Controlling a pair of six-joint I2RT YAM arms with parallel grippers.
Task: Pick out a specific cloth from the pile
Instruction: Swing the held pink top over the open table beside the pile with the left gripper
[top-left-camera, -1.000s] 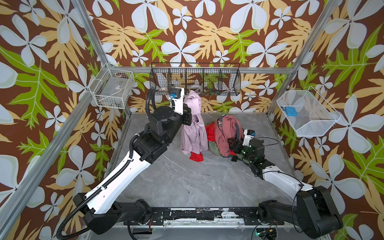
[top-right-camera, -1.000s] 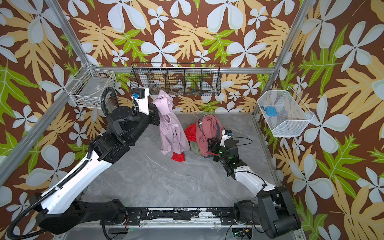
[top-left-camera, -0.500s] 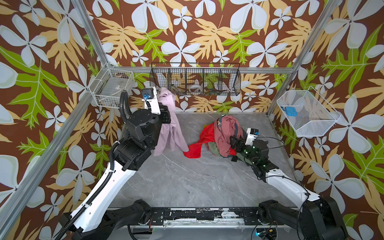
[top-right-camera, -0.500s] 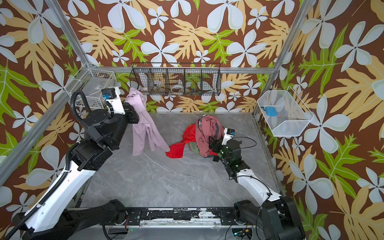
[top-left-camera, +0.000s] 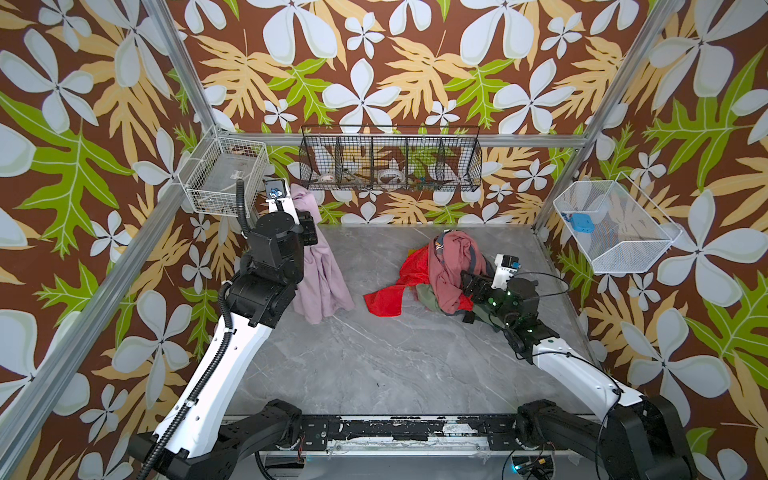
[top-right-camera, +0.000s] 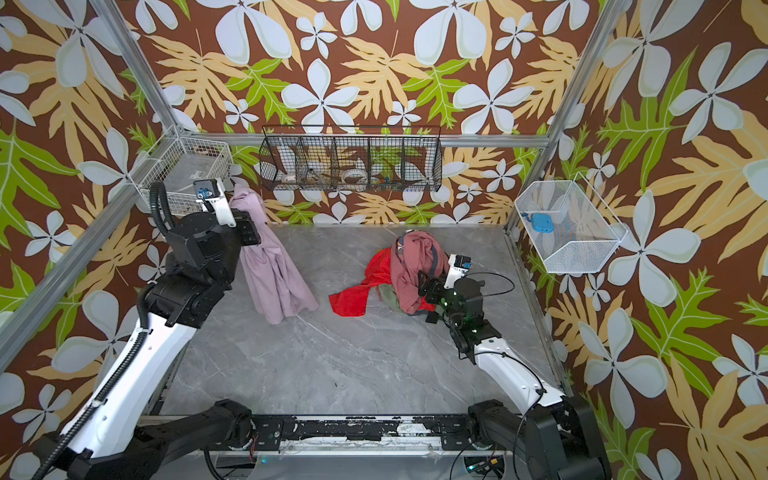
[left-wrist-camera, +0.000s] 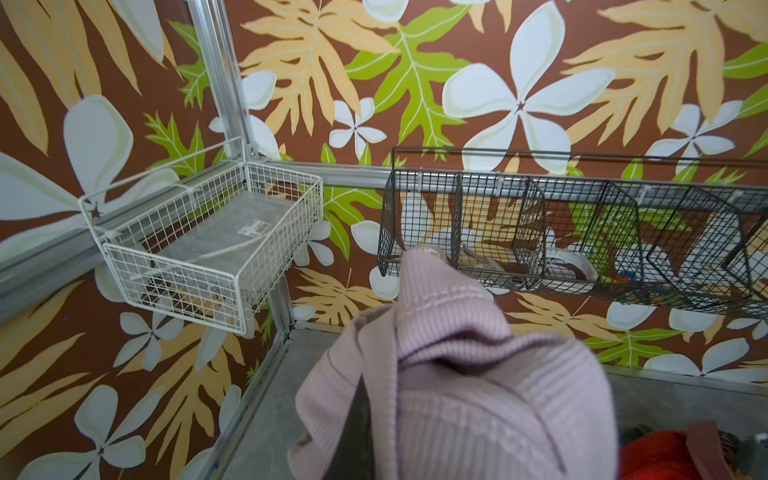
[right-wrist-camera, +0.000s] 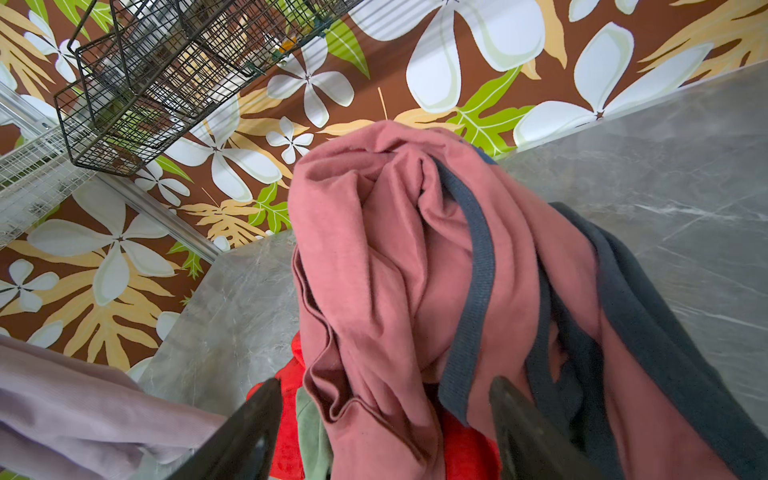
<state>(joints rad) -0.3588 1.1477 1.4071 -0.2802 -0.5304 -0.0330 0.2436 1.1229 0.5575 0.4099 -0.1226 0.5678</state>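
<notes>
The cloth (top-left-camera: 321, 270) (top-right-camera: 275, 266), pale lilac and ribbed, hangs from my left gripper (top-left-camera: 300, 198) (top-right-camera: 243, 199) at the back left, and its lower end rests on the table. Ribbed lilac fabric (left-wrist-camera: 478, 395) covers the fingers, so this gripper is shut on it. The pile (top-left-camera: 442, 272) (top-right-camera: 409, 270) sits apart at the right: a dusty-rose garment (right-wrist-camera: 395, 249), a red cloth (top-left-camera: 384, 299), olive green fabric (right-wrist-camera: 309, 432) and a dark blue-grey band (right-wrist-camera: 469, 270). My right gripper (top-left-camera: 469, 286) (right-wrist-camera: 384, 386) stands open against the pile, a fold of the rose garment between its fingers.
A black wire basket (top-left-camera: 390, 162) hangs on the back wall. A white wire basket (top-left-camera: 226, 174) is close behind my left gripper. Another white basket (top-left-camera: 611, 224) with a blue item (top-left-camera: 579, 222) hangs on the right wall. The grey marble table (top-left-camera: 374, 365) is walled in.
My left arm has swung left with the lilac cloth, pulling it clear of the pile. The red cloth's tail was dragged out leftward and now lies flat. The right arm barely moved.
</notes>
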